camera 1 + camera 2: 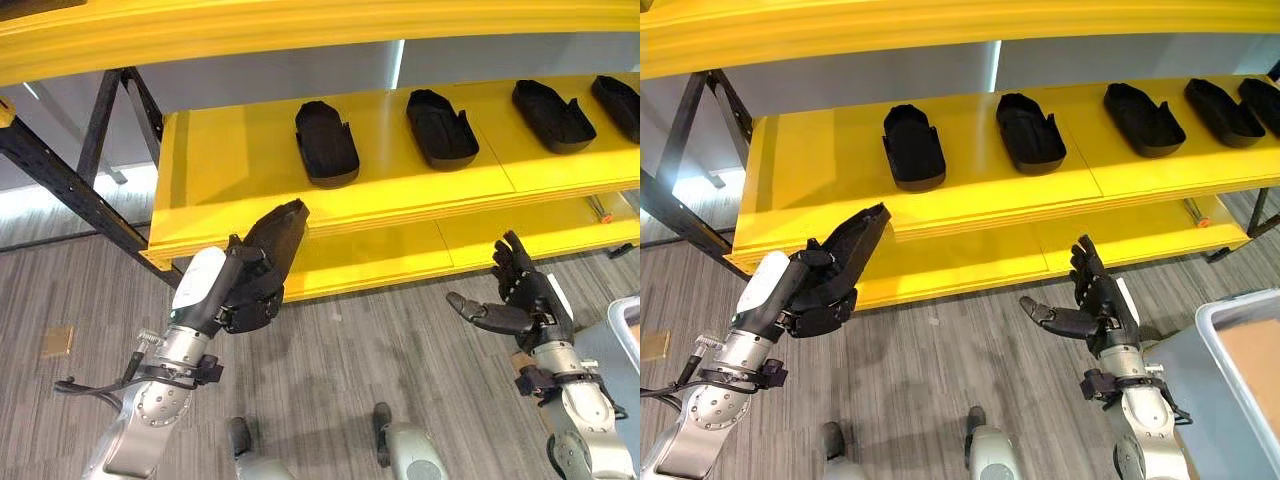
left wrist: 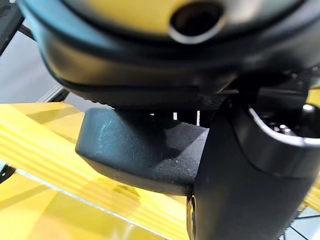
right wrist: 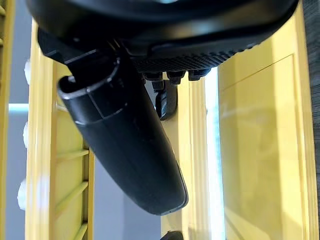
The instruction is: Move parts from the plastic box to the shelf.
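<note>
Yellow shelf (image 1: 240,160) with a row of black parts up top. Plastic box (image 1: 1240,345) down at right. Left hand (image 1: 250,290) wrapped round one black part (image 1: 283,232), just short of the shelf edge. Looks stiff, light, matte, best held mid-body. Right hand (image 1: 520,300) spread, empty.

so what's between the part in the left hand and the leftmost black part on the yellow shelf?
Nothing: bare yellow shelf between held black part and leftmost part, left eye view.
</note>
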Tool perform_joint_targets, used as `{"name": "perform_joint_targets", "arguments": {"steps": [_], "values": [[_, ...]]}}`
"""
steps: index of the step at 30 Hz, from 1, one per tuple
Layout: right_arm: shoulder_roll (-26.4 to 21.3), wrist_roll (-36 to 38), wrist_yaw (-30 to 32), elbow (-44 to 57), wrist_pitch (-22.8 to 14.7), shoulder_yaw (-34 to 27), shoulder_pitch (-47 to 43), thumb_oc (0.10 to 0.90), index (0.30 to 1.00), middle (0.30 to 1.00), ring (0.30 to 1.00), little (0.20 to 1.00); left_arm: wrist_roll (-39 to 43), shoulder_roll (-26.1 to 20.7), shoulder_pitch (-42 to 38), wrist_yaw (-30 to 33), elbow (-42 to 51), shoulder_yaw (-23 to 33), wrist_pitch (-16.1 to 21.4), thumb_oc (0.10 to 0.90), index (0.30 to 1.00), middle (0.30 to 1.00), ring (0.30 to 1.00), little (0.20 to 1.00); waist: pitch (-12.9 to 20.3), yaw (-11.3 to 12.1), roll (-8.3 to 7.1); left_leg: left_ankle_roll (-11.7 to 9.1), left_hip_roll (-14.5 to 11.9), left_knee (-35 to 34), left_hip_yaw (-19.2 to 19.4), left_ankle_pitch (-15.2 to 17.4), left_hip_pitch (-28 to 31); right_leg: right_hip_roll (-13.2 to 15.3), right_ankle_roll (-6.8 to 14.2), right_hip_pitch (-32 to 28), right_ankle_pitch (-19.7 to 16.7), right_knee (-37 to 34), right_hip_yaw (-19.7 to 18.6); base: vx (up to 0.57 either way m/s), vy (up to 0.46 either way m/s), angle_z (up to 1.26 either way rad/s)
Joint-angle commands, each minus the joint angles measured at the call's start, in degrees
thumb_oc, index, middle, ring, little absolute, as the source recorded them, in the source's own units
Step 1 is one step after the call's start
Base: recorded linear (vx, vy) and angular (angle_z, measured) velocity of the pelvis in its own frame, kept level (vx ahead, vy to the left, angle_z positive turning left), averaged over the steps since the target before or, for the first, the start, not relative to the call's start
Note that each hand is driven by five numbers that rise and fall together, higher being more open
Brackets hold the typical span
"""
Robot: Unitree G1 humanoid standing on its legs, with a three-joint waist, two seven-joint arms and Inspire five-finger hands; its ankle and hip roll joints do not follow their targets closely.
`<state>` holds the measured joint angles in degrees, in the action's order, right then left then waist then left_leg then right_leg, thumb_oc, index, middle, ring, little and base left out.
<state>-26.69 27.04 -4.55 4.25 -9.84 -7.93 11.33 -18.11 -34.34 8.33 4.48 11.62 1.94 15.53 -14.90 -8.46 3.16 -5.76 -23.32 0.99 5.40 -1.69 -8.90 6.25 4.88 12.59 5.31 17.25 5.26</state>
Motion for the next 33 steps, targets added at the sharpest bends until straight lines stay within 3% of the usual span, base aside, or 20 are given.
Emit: {"name": "perform_joint_targets", "arguments": {"steps": [1, 5, 11, 19, 20, 25, 26, 27, 29, 31, 33], "values": [[-1.09, -0.61, -0.2, 7.25, -6.94, -0.29, -2.7, 0.9, 1.0, 1.0, 1.0, 1.0, 4.9, -0.16, -1.62, 6.48, 8.17, 6.11, 4.72, 0.4, 0.3, 0.3, 0.3, 0.3, 6.61, -0.05, -1.43, -4.24, -0.41, -5.44, 0.38, -10.04, 1.4, 2.55, 0.24, -7.21, 6.0, -2.86, -1.24, 0.17, 0.203, -0.16], [0.07, -1.57, 0.02, 7.23, -6.52, 0.25, -2.27, 0.9, 1.0, 1.0, 1.0, 1.0, 4.57, -1.26, -0.6, 7.08, 7.97, 7.01, 4.43, 0.4, 0.3, 0.3, 0.3, 0.3, 7.72, 0.83, -3.32, -3.79, 2.23, -1.16, 0.37, -6.52, 1.35, 5.6, 1.84, -12.52, 3.01, -9.95, -0.96, 0.15, 0.177, 0.24], [0.97, -2.03, 0.24, 7.19, -5.6, 1.15, -3.12, 0.9, 1.0, 1.0, 1.0, 1.0, 4.81, -2.64, -1.37, 8.89, 7.97, 8.39, 4.2, 0.4, 0.3, 0.3, 0.3, 0.3, 7.73, 2.13, -6.51, -2.26, 6.14, 8.45, -0.62, -0.16, -3.37, 10.09, 3.85, -14.62, -0.85, -14.62, -0.9, 0.08, 0.177, 0.11], [0.91, -2.36, 0.04, 7.51, -4.85, 3.06, -5.32, 0.9, 1.0, 1.0, 1.0, 1.0, 4.16, -3.18, -2.71, 10.91, 9.29, 9.72, 3.67, 0.4, 0.3, 0.3, 0.3, 0.3, 8.42, 3.26, -8.51, -0.49, 8.43, 14.77, -1.57, 3.97, -7.58, 12.52, 5.32, -14.7, -3.62, -17.05, -0.36, 0.04, 0.097, -0.01], [0.8, -2.27, 0.08, 7.68, -4.88, 3.99, -6.57, 0.9, 1.0, 1.0, 1.0, 1.0, 4.04, -3.39, -3.69, 11.59, 9.49, 9.6, 3.68, 0.4, 0.3, 0.3, 0.3, 0.3, 8.25, 3.63, -8.99, 0.47, 9.27, 17.67, -2.08, 6.17, -8.98, 13.3, 5.88, -14.44, -4.48, -17.25, -0.57, 0.03, 0.128, 0.01], [1.21, -1.96, 0.14, 8.21, -4.77, 5.65, -7.77, 0.9, 1.0, 1.0, 1.0, 1.0, 3.03, -5.31, -8.4, 12.21, 9.31, 6.73, 3.32, 0.4, 0.3, 0.3, 0.3, 0.3, 7.58, 3.73, -9.34, 3.18, 11.65, 24.14, -2.49, 11.68, -10.99, 15.94, 7.01, -14.03, -7.62, -15.21, -1.1, 0.05, 0.166, 0.02], [1.23, -1.97, 0.14, 8.23, -4.76, 5.56, -7.8, 0.9, 1.0, 1.0, 1.0, 1.0, 3.02, -5.34, -8.57, 12.24, 9.23, 6.65, 3.33, 0.4, 0.3, 0.3, 0.3, 0.3, 7.61, 3.73, -9.42, 3.34, 11.82, 24.12, -2.48, 11.4, -11.24, 16.09, 7.08, -13.83, -7.87, -15.26, -1.11, 0.03, 0.214, 0.11], [1.47, -2.28, -0.22, 8.69, -4.54, 5.97, -7.4, 0.9, 1.0, 1.0, 1.0, 1.0, 2.29, -6.1, -10.7, 11.96, 8.86, 4.82, 3.07, 0.4, 0.3, 0.3, 0.3, 0.3, 7.4, 3.15, -9.23, 5.01, 13.24, 23.85, -2.86, 12.25, -10.91, 16.99, 6.19, -12.0, -12.55, -11.35, -2.03, -0.01, 0.218, 0.14], [1.64, -2.63, -0.06, 8.34, -4.35, 7.21, -8.23, 0.9, 1.0, 1.0, 1.0, 1.0, 1.89, -6.78, -12.74, 11.8, 8.09, 3.05, 2.98, 0.4, 0.3, 0.3, 0.3, 0.3, 6.46, 1.97, -8.46, 6.65, 14.32, 22.67, -2.9, 12.43, -9.73, 16.52, 4.62, -8.22, -17.68, -6.05, -4.82, -0.01, 0.269, 0.15], [2.1, -2.71, 0.0, 7.92, -4.31, 8.38, -8.82, 0.9, 1.0, 1.0, 1.0, 1.0, 1.5, -7.21, -14.08, 11.45, 7.47, 1.64, 2.52, 0.4, 0.3, 0.3, 0.3, 0.3, 5.65, 1.28, -7.46, 7.25, 14.62, 21.09, -2.46, 12.71, -7.64, 14.74, 3.76, -5.85, -15.9, -3.21, -5.05, 0.06, 0.221, 0.06], [2.53, -2.59, -0.01, 7.42, -4.29, 8.75, -9.39, 0.9, 1.0, 1.0, 1.0, 1.0, 1.22, -6.91, -14.05, 11.45, 7.33, 2.18, 2.47, 0.4, 0.3, 0.3, 0.3, 0.3, 5.84, 0.79, -7.63, 7.37, 15.34, 18.5, -1.35, 12.68, -4.97, 13.73, 3.78, -4.35, -14.61, -6.17, -4.2, 0.13, 0.089, -0.41]]}}
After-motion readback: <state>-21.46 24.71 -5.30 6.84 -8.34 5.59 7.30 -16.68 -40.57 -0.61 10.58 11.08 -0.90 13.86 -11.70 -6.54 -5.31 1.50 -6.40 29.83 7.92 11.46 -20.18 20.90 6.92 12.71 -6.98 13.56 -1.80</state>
